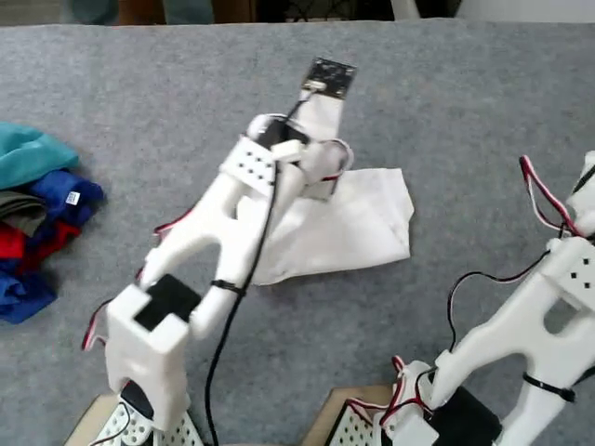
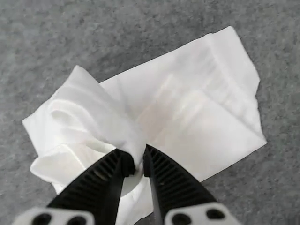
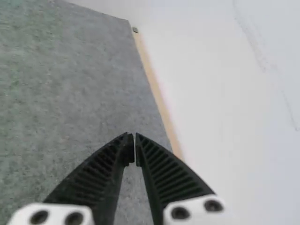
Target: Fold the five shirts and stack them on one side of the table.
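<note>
A white shirt (image 1: 344, 223) lies partly folded in the middle of the grey table, and in the left wrist view the white shirt (image 2: 187, 103) spreads below the black fingers. My left gripper (image 2: 136, 164) is shut on a pinched-up fold of that shirt near one edge, lifting the cloth into a peak. From above, the left arm's gripper (image 1: 316, 172) sits over the shirt's far side. A heap of teal, blue, red and dark shirts (image 1: 37, 218) lies at the table's left edge. My right gripper (image 3: 131, 147) is shut on nothing, above bare table by the right edge.
The right arm (image 1: 539, 316) stands at the table's right side, apart from the shirt. A tan table edge (image 3: 157, 93) runs beside a white floor or wall. Grey cloth (image 1: 465, 111) covers the table around the shirt.
</note>
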You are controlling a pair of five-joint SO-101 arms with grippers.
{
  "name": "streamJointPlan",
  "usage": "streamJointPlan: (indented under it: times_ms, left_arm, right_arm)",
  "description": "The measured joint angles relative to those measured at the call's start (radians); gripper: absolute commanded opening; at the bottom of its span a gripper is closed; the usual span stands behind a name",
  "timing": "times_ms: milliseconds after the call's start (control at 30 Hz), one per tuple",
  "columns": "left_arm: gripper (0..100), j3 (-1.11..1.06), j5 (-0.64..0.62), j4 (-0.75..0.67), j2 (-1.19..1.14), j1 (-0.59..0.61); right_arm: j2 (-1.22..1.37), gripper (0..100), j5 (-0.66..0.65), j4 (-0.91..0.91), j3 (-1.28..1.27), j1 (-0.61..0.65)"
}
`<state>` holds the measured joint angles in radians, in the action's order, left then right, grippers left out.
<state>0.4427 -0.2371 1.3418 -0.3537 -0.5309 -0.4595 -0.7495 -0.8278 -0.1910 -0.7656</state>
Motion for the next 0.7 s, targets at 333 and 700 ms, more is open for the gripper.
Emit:
streamJointPlan:
  times_ms: [333, 700]
  left_arm:
    - [3, 0.316, -0.118, 0.0, -0.218, -0.114]
    - [3, 0.571, -0.158, 0.0, -0.42, -0.166]
  right_arm:
    - [0.006, 2.2, 0.0, 0.0, 0.0, -0.023]
    - [0.006, 2.2, 0.0, 0.0, 0.023, -0.048]
